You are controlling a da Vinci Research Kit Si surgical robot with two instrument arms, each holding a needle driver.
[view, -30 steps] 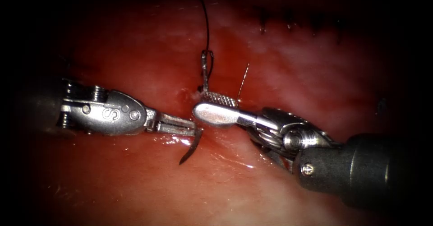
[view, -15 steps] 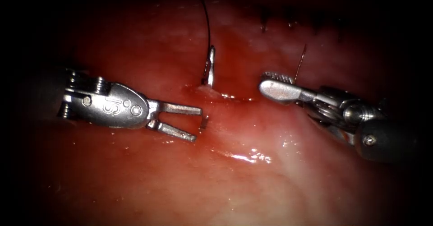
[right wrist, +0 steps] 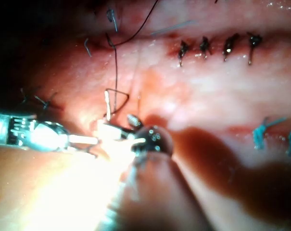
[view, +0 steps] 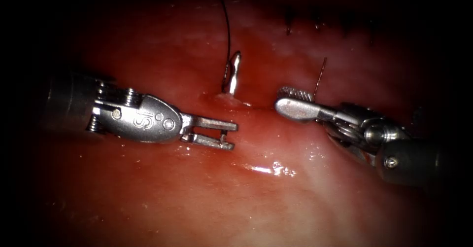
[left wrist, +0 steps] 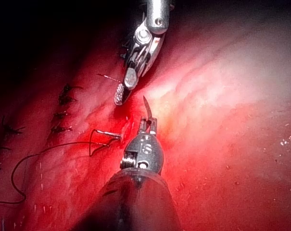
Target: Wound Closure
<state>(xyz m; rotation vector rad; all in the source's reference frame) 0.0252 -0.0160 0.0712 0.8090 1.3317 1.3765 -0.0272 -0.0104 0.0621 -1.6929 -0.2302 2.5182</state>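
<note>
Now our left tool point(view: 227, 134) pinches the needle point(view: 232, 74) tip beside the cut; right tool point(view: 290, 101), spread, holds nothing.

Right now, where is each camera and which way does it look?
Endoscope view: above, in front, looking down at tissue; left pincer, right pincer show.
Left wrist view: rides left arm, looks along its shaft at its pincer gripping the needle.
Right wrist view: rides right arm, faces its pincer.
All share the needle in tissue.
</note>
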